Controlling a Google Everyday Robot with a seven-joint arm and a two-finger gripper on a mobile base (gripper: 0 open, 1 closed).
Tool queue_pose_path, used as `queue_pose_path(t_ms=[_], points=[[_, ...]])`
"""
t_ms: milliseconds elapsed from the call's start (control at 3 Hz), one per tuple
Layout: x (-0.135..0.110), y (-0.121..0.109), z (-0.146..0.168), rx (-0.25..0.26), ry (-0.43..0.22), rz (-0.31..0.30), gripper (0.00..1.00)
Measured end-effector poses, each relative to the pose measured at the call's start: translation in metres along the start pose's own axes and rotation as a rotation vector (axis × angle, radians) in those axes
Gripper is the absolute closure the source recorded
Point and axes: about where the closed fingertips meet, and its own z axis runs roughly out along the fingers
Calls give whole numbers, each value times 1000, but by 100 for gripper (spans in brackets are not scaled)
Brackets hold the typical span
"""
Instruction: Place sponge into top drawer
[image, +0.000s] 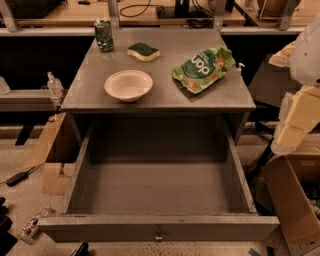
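The sponge (143, 51), pale yellow with its dark green layer facing up, lies at the back middle of the grey table top (165, 97). Below the table top, the top drawer (160, 187) is pulled fully out toward me. Its inside is bare, and a small knob sits at the centre of its front panel. My gripper (299, 119) shows as pale blocks at the right edge of the view. It hangs beside the table's right side, far from the sponge and higher than the drawer.
A white bowl (128, 85) sits at the front left of the table top, a green can (104, 35) at the back left, and a green pouch (202, 67) on the right. Cardboard boxes stand on the floor at lower right (295, 200) and at left (55, 150).
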Motion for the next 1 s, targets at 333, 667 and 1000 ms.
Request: queue_pose_path(t_ms=[333,667,1000], points=[[0,-3,1,8,-10,2,0],[-4,-37,12,90,-112,18,0],[-19,-109,28,190,-252,83,0]])
